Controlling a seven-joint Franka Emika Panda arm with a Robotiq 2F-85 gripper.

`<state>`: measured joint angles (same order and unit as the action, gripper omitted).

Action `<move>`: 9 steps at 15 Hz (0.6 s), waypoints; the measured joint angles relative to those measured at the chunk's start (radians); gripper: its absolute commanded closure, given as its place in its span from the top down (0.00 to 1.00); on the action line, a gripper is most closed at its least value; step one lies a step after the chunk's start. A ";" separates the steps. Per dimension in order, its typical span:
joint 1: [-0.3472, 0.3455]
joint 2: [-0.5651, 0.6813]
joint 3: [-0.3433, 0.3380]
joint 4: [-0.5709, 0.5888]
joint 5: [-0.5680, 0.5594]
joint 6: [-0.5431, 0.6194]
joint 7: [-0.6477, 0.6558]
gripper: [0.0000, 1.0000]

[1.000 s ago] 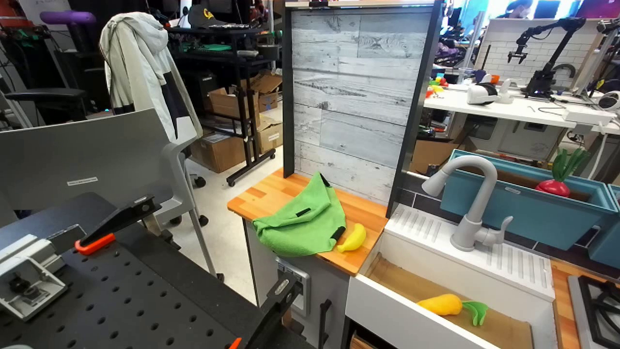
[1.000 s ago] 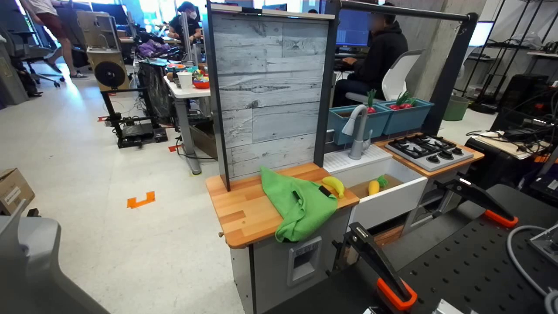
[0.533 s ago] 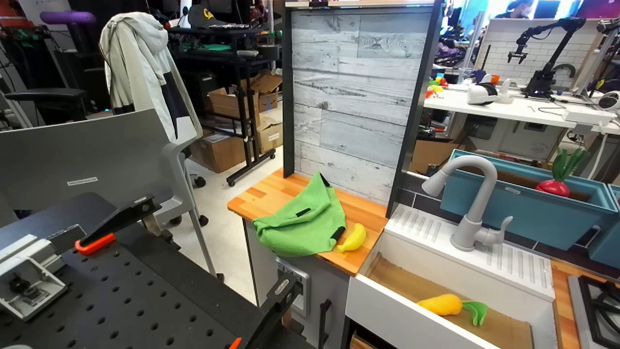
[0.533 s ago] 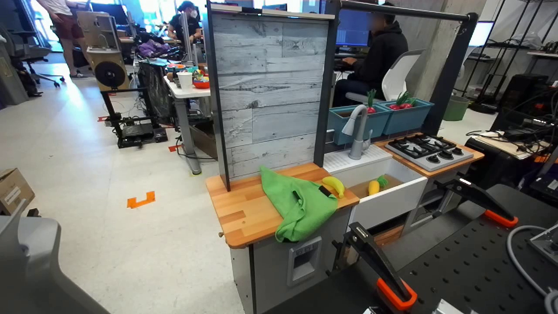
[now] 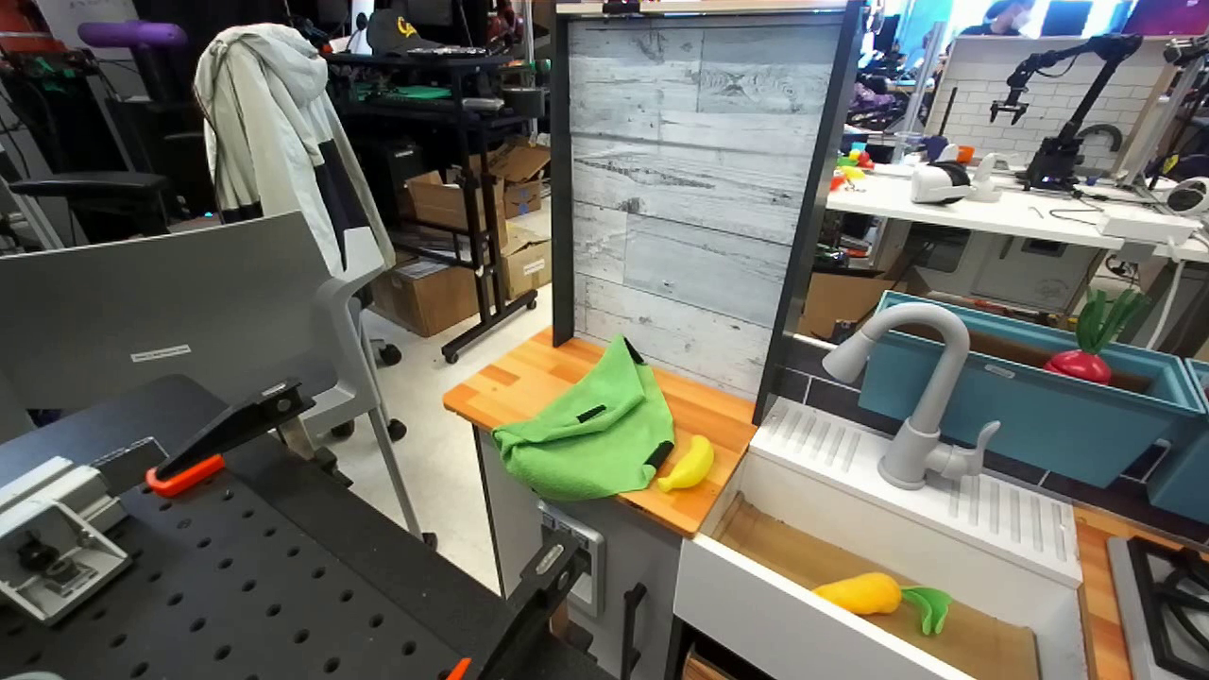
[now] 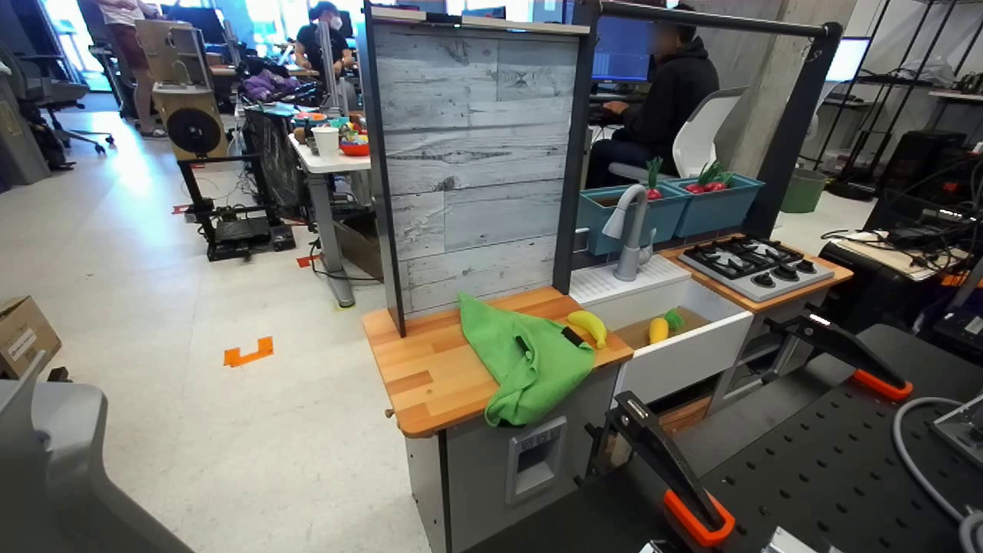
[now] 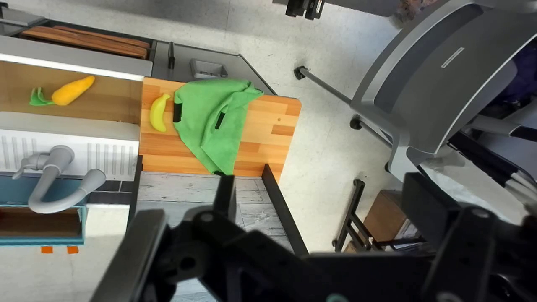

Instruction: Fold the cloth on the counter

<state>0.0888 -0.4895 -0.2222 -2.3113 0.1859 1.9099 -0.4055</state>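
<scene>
A green cloth point(image 5: 586, 463) lies rumpled on the wooden counter point(image 5: 505, 387), with black patches on it. It shows in both exterior views point(image 6: 553, 369), with one part hanging over the counter's front edge and a pointed corner reaching toward the back panel. In the wrist view the cloth point(image 7: 197, 117) lies on the counter point(image 7: 268, 144), beyond the fingertips and up to the left. My gripper point(image 7: 320, 180) is open and empty, its two fingers wide apart and away from the cloth. The gripper is out of view in both exterior views.
A yellow banana point(image 5: 689, 465) lies beside the cloth, near the sink side. A tall grey wood-look panel point(image 5: 694, 208) with dark posts rises behind the counter. A sink point(image 5: 793, 652) with a yellow toy vegetable point(image 5: 864, 593) and a grey faucet point(image 5: 921, 416) adjoin it. Black clamps point(image 6: 668, 453) stand in front.
The cloth, banana and counter have not moved. Only a person walking in the far background of an exterior view has shifted.
</scene>
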 measured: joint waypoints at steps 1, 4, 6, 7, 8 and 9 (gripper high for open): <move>0.000 0.000 0.000 0.000 0.000 0.000 0.000 1.00; -0.007 0.000 0.005 -0.003 0.000 0.005 0.000 1.00; -0.012 0.009 0.006 -0.005 0.001 0.041 0.000 1.00; -0.013 0.023 0.005 -0.005 0.005 0.068 0.000 1.00; -0.015 0.043 0.005 -0.004 0.015 0.103 0.001 1.00; -0.016 0.071 0.003 -0.001 0.030 0.139 0.001 1.00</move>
<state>0.0731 -0.4181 -0.2188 -2.3126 0.2155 2.0492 -0.4049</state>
